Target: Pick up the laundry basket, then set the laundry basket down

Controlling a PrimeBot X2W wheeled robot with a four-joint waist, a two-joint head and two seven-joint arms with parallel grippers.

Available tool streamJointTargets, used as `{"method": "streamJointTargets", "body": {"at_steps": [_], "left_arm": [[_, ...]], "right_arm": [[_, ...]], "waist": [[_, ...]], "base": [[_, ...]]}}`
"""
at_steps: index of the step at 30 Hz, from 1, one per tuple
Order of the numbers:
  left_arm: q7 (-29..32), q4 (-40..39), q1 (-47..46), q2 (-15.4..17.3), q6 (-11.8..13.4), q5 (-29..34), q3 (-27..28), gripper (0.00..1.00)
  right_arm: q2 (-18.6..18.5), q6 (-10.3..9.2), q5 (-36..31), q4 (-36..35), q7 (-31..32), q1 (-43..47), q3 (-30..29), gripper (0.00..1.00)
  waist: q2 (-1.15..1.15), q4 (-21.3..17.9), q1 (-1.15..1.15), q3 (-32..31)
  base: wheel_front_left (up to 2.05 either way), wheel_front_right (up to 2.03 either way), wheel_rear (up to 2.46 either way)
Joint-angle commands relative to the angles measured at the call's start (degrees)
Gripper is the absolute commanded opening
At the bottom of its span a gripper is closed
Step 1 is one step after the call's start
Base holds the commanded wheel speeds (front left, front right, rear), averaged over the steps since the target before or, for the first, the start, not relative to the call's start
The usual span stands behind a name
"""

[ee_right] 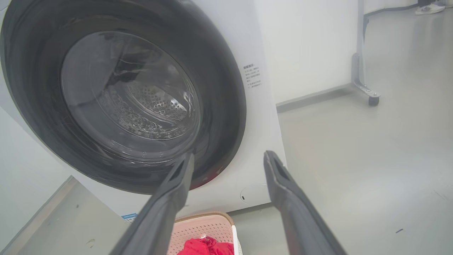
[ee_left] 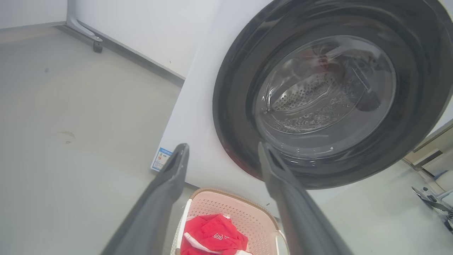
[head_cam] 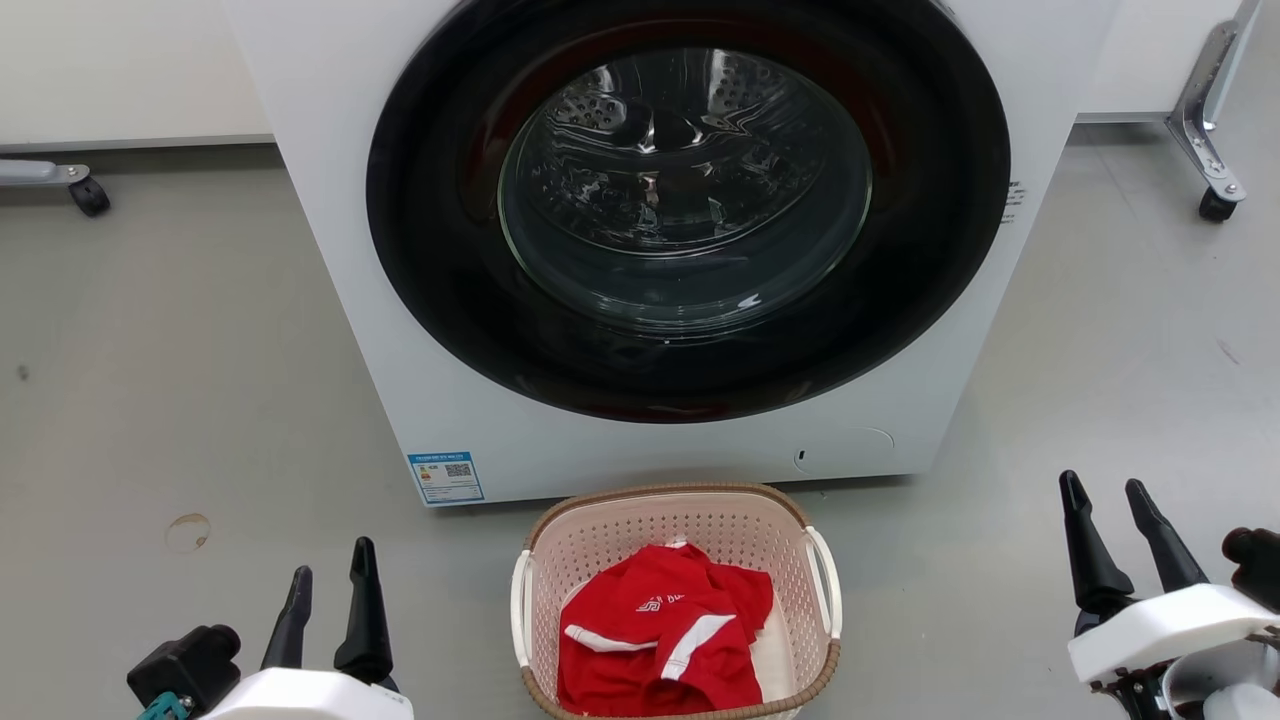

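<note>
The laundry basket [head_cam: 700,525] stands on the floor at the bottom centre of the head view, just in front of the washing machine. It is pale pink-beige with a brown rim and two white side handles, and a red and white garment [head_cam: 660,640] lies in it. My left gripper [head_cam: 332,565] hangs open to the basket's left, well apart from it. Far off to the basket's right, my right gripper [head_cam: 1105,485] is open too. The basket [ee_left: 244,212] shows between the left fingers in the left wrist view, and the basket [ee_right: 201,225] sits low in the right wrist view.
The big white washing machine [head_cam: 660,230] with its shut round dark door rises right behind the basket. A wheeled frame leg [head_cam: 1215,195] stands at the back right and a caster [head_cam: 88,195] at the back left. Grey floor lies on both sides of the basket.
</note>
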Motion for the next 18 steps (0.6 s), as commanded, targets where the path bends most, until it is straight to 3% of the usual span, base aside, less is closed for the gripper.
{"method": "streamJointTargets", "body": {"at_steps": [1,18], "left_arm": [[-0.8,-2.0,-1.1,0.8,0.7,2.0,0.8,1.0],[-3.3,-4.4,-0.7,2.9,3.8,15.3,-2.7,1.0]], "right_arm": [[-1.5,0.24,-2.1,-1.9,-1.1,-3.7,1.2,1.0],[-2.2,0.3,-15.6,-2.3,-4.7,-4.6,4.3,1.0]], "waist": [[0.0,0.0,0.0,0.0],[0.0,0.3,0.0,-0.4]], "base": [[0.0,0.0,0.0],[0.0,0.0,0.0]]}}
